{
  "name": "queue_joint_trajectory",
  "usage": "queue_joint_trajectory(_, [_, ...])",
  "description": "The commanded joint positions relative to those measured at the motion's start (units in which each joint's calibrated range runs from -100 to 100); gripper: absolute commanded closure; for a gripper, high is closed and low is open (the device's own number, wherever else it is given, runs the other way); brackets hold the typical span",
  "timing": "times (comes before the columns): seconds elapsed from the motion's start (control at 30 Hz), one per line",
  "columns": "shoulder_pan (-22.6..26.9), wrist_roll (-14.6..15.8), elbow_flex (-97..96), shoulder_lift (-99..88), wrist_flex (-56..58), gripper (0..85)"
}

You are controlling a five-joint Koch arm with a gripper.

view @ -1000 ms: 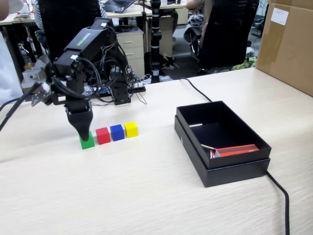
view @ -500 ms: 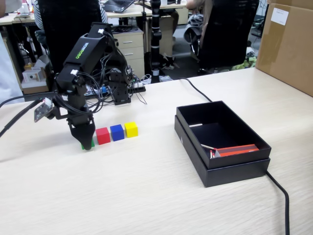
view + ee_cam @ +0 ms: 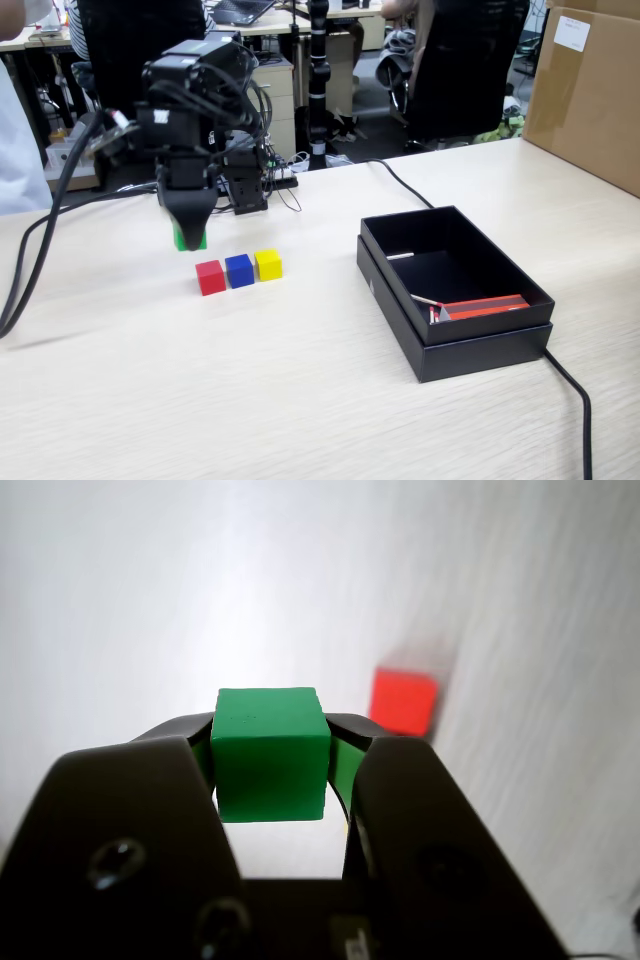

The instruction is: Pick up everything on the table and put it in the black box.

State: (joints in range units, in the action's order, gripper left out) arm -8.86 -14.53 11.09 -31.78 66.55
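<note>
Gripper [image 3: 270, 755] clamps the green cube [image 3: 270, 752] by its sides. A loose pinch could drop it short of the black box [image 3: 470, 345].

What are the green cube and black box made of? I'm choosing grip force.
Green cube, clamped in the hand: looks like hard plastic or painted wood, with a smooth matte face and crisp edges. Black box: likely matte cardboard, with thin doubled walls.

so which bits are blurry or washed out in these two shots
Wrist view: the green cube in the gripper is sharp, the red cube behind it is soft and smeared, and the table is blown out to near white. Fixed view: evenly lit, grain visible on the table, only faint shadows.
</note>
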Motion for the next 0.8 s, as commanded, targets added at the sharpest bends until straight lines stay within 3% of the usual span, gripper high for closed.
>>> queue_joint_trajectory(0.0, [5.42, 4.98, 8.40, -4.65, 1.48, 82.1])
queue_joint_trajectory(0.13, [16.02, 12.70, 14.57, 2.58, 1.48, 82.1])
queue_joint_trajectory(0.27, [20.95, 16.70, 20.82, 13.94, 1.48, 82.1])
queue_joint_trajectory(0.3, [23.10, 18.85, 26.44, 24.26, 1.40, 81.9])
queue_joint_trajectory(0.5, [24.32, 20.81, 32.97, 45.38, 1.48, 81.0])
queue_joint_trajectory(0.77, [23.69, 21.10, 32.52, 49.62, 4.08, 51.7])
